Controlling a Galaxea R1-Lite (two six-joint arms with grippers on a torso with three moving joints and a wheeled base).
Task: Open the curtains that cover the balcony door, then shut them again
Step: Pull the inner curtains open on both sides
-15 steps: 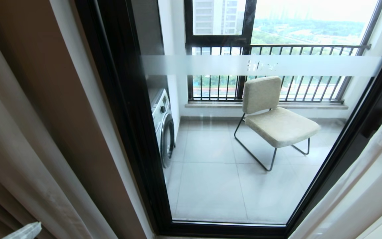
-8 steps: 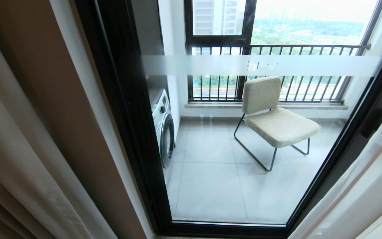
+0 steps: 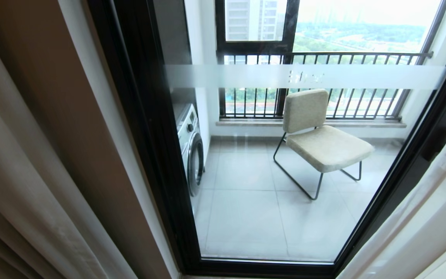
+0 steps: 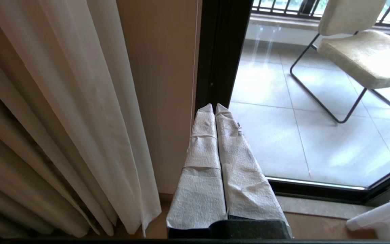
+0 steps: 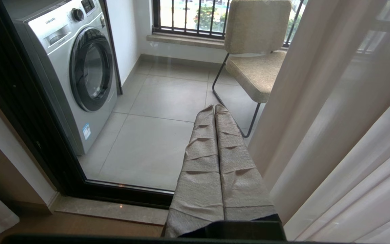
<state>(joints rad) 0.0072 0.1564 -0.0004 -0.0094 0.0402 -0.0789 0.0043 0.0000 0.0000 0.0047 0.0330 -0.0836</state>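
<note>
Cream curtains (image 4: pixel 63 112) hang bunched just beside the left claw (image 4: pixel 214 107), which is clenched on nothing and points at the door's (image 3: pixel 145 128) black frame. Sheer folds (image 5: pixel 337 128) hang just beside the right claw (image 5: pixel 214 108), likewise clenched and empty. Between the drapes the glass stands uncovered, a frosted band (image 3: pixel 304 76) across it. Beyond lie grey floor tiles (image 3: pixel 246 217), a beige chair (image 3: pixel 319 135), a washer (image 5: pixel 76 67) and a barred window (image 3: pixel 323 58).

Bright daylight through balcony door (image 3: pixel 285 155); curtains (image 3: pixel 21 193) shadowed; edges bowed.
</note>
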